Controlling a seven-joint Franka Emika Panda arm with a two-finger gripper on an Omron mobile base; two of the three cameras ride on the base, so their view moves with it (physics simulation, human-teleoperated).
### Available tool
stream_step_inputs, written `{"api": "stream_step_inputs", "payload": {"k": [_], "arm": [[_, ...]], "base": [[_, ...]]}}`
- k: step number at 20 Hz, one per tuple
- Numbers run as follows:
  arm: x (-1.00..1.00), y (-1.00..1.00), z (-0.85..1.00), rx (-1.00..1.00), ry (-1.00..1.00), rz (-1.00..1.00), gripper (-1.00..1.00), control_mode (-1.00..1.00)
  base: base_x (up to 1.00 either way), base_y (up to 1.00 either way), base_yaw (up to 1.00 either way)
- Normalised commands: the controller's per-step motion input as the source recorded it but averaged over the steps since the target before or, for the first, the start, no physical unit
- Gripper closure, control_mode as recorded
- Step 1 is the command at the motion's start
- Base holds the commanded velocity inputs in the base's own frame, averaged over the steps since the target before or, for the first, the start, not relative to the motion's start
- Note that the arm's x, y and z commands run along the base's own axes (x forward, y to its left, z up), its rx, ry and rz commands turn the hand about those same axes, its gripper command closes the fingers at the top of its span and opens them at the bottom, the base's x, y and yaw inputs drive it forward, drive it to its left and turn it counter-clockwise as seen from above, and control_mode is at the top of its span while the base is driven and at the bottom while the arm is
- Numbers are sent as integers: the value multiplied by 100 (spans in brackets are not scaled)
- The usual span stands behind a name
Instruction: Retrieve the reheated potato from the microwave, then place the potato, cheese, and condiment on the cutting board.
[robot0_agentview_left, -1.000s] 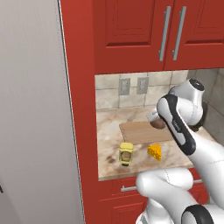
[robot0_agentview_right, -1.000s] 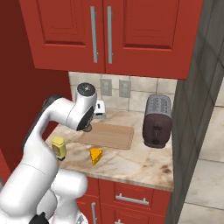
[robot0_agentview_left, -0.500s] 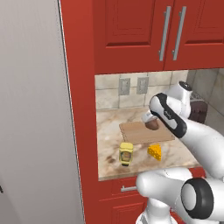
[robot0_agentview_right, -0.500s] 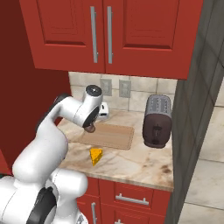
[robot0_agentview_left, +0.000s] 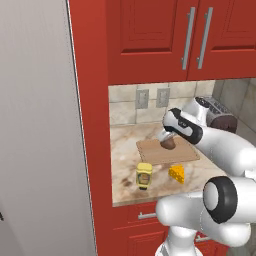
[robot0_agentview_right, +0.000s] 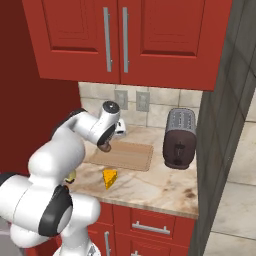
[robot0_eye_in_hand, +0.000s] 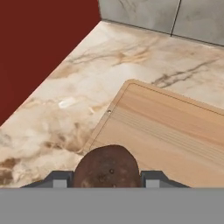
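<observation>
change: pincer (robot0_agentview_left: 168, 142) came forward and lower, now over the near left part of the board (robot0_agentview_left: 181, 152) | pincer: clamped on potato (robot0_eye_in_hand: 107, 167) | potato: between the jaws, above the board, not yet set down | cheese (robot0_agentview_left: 176, 173), condiment (robot0_agentview_left: 144, 175): on table (robot0_agentview_left: 125, 150) in front of pincer, off the board | meaning: potato release seems next

Even, bright, rendered light with no glare or hot spots. Under the red cabinets (robot0_agentview_left: 165, 40) the backsplash (robot0_agentview_right: 150, 100) sits slightly dimmer. Shadows on the counter (robot0_eye_in_hand: 65, 113) are faint and soft. Edges are crisp but coarse and pixelated; no motion blur, no lens distortion.
</observation>
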Motion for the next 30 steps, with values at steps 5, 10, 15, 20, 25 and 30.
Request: {"api": "stream_step_inputs", "payload": {"k": [5,10,15,20,25,30], "arm": [[31,8,-30,0,5,0,100,-100],[36,3,-31,1,6,0,100,-100],[27,1,-27,4,2,0,100,-100],[17,4,-30,3,0,0,100,-100],[24,3,-24,1,0,0,100,-100],[20,6,-21,1,0,0,100,-100]], "base": [[0,0,0],[0,0,0],[0,0,0],[0,0,0],[0,0,0],[0,0,0]]}}
